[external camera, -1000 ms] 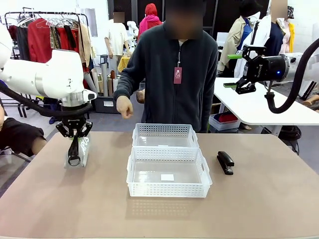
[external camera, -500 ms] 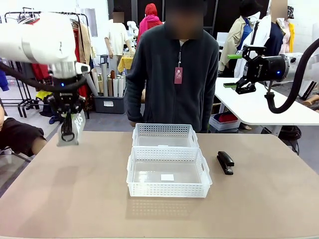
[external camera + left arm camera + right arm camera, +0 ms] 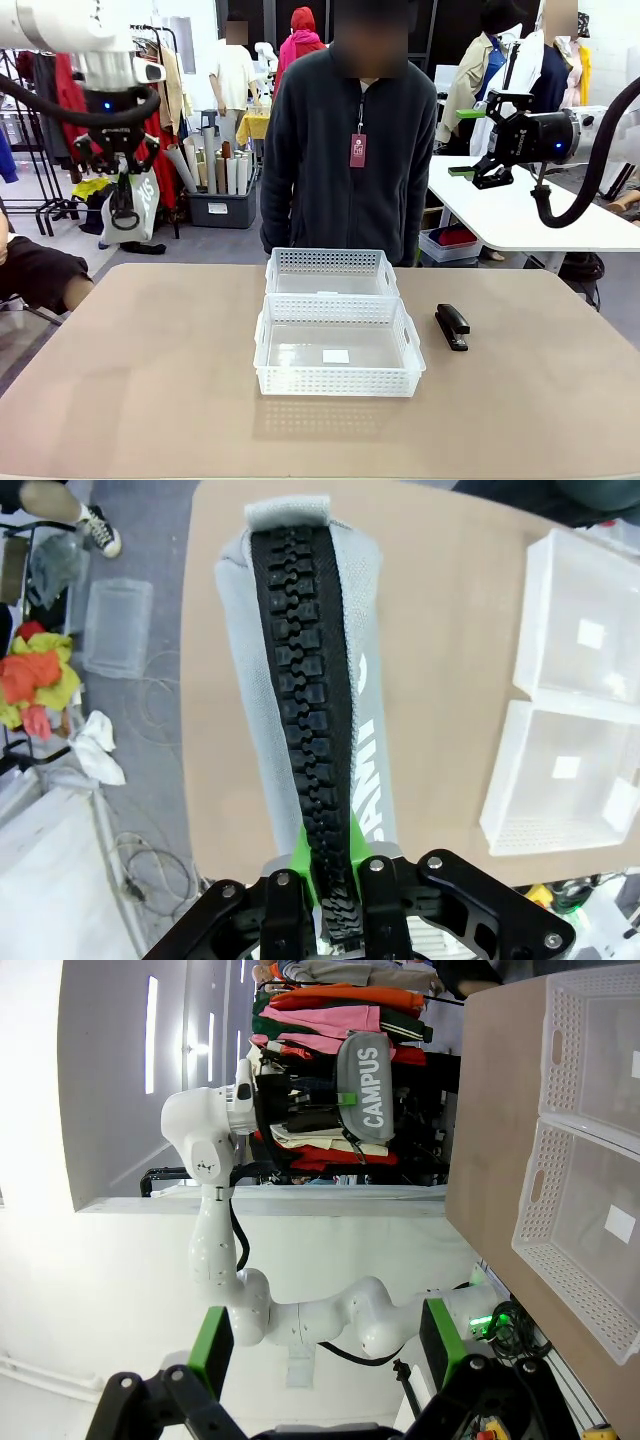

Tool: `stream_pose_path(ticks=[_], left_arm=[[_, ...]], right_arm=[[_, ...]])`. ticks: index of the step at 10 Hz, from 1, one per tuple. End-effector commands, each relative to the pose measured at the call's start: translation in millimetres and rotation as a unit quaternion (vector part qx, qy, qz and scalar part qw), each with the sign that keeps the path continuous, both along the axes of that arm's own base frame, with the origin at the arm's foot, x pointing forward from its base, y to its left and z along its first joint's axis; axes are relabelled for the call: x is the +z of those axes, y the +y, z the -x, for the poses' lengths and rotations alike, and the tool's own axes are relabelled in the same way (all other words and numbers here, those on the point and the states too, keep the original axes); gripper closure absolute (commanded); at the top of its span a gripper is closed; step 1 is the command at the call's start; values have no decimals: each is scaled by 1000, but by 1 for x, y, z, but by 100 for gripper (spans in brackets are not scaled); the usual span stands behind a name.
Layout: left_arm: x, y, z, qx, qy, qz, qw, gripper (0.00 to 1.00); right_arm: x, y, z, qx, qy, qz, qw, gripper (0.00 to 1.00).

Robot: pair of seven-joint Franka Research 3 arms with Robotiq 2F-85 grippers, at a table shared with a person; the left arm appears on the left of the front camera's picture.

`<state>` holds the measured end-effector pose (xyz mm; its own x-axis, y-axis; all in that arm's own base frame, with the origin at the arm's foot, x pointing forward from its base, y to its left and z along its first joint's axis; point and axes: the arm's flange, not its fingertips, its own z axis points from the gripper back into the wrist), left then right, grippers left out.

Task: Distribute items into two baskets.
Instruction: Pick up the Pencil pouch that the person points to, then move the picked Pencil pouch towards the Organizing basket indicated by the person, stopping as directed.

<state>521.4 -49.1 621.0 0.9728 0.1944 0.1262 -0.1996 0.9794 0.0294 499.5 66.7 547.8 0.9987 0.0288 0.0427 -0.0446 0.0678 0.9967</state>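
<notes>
Pouch (image 3: 131,208): grey, "CAMPUS" print, hanging high in the air near the left edge of the table (image 3: 150,390). Left claw (image 3: 122,168) is clamped tight on the middle of its zip edge, with the black strap loop dangling. Held by the top, it hangs wide rather than tall, probably for a clean drop into a basket.

Stapler (image 3: 452,326) lies flat on the table, just right of the near basket (image 3: 338,382). Far basket (image 3: 330,262) sits right behind it. Both look empty.

Right claw (image 3: 466,142) is high at the right, fingers spread wide and holding nothing, likely parked out of the way.
</notes>
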Motion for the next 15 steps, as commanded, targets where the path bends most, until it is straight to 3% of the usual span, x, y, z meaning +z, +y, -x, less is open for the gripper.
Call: stream_pose_path(ticks=[1, 3, 5, 6, 15], left_arm=[[19, 2, -6, -4, -8, 30, 1000, 100], [40, -1, -3, -11, -33, 36, 999, 100], [42, -1, -6, -19, -48, 63, 997, 100], [41, -5, -2, -3, -36, 29, 999, 100], [41, -5, -2, -3, -36, 29, 999, 100]], right_arm=[[1, 0, 0, 1, 0, 2, 1000, 0], [1, 0, 0, 1, 0, 2, 1000, 0], [1, 0, 0, 1, 0, 2, 1000, 0], [1, 0, 0, 1, 0, 2, 1000, 0], [1, 0, 0, 1, 0, 2, 1000, 0]])
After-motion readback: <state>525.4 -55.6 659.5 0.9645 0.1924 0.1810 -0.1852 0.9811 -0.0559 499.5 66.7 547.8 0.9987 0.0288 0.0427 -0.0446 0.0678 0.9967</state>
